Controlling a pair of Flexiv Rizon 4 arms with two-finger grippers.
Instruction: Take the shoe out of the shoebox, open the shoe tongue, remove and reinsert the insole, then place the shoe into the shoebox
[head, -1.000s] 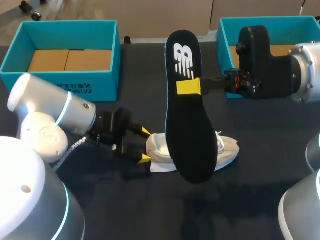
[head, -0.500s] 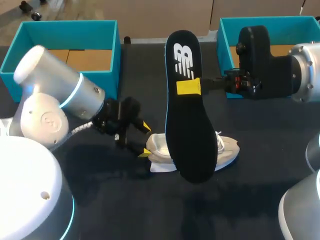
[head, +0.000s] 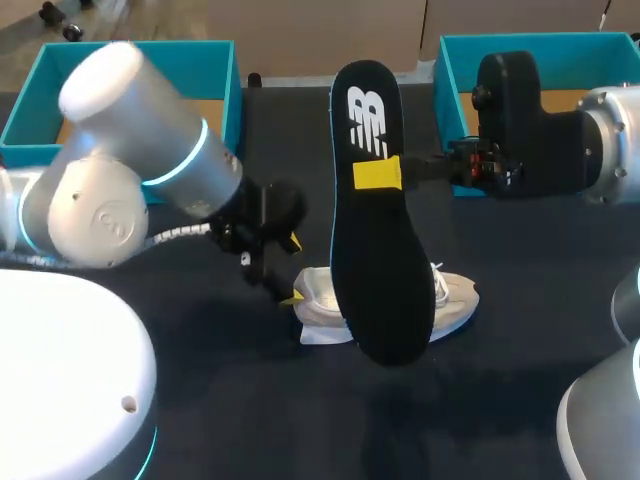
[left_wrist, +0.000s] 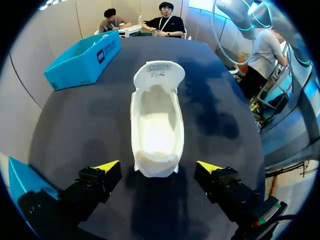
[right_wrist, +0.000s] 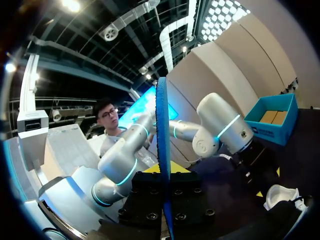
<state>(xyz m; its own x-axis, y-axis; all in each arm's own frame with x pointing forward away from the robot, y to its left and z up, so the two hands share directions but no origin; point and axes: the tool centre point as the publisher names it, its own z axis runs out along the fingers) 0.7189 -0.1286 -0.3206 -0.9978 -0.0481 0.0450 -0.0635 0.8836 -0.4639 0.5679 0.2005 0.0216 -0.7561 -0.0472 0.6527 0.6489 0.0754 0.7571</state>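
Lifted and turned since a second ago, the left gripper (head: 293, 268) hangs open at the heel of the shoe (left_wrist: 156, 130), its fingers wide of it and not touching, probably lining up to steady it. The right gripper (head: 385, 172) stays clamped on the insole (head: 380, 270), held on edge above the shoe at the middle of the table (head: 250, 400), seemingly ready for reinsertion.

Silver-white left arm (head: 120, 190) with glowing cyan rings, black-wristed right arm (head: 540, 130), yellow-tipped black fingers (left_wrist: 103, 174)
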